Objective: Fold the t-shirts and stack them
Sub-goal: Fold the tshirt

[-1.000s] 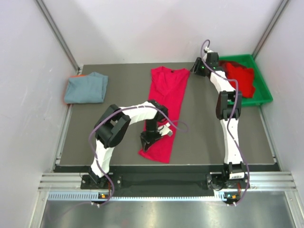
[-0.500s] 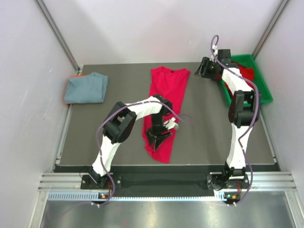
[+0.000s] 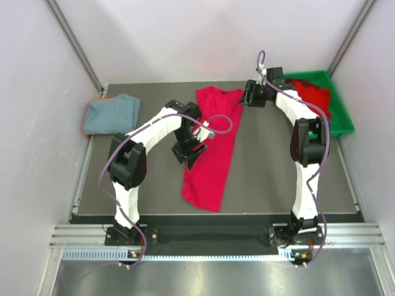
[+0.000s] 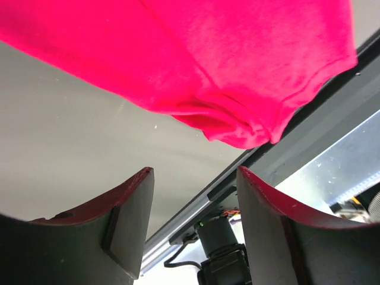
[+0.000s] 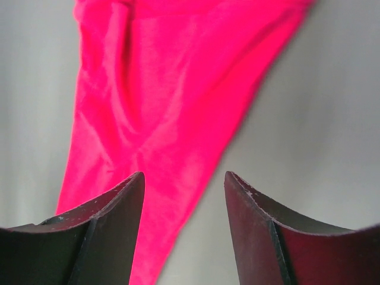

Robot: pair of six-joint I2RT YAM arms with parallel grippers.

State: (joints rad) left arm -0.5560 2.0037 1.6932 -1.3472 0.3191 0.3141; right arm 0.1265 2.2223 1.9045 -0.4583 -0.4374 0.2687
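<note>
A bright red t-shirt [image 3: 213, 148] lies as a long narrow strip down the middle of the table, collar at the far end. My left gripper [image 3: 187, 157] hangs open over its left edge, about halfway along. In the left wrist view the jaws [image 4: 193, 219] are empty, with the shirt's hem [image 4: 237, 119] lying beyond them. My right gripper [image 3: 248, 98] is open by the shirt's far right corner. The right wrist view shows the red cloth [image 5: 154, 107] below and left of the empty jaws [image 5: 184, 225]. A folded grey-blue t-shirt [image 3: 112, 114] lies at the far left. More red t-shirts [image 3: 311, 97] fill the bin.
The green plastic bin [image 3: 342, 123] stands at the far right corner. A sliver of orange-red cloth [image 3: 97, 98] shows under the grey-blue shirt. White walls close in on three sides. The table's front rail [image 3: 216, 217] runs just past the shirt's hem.
My left gripper has opened, letting go of the shirt near the hem, and moved farther up along its left edge. The right gripper opened wider and shifted left to the shirt's far corner.
</note>
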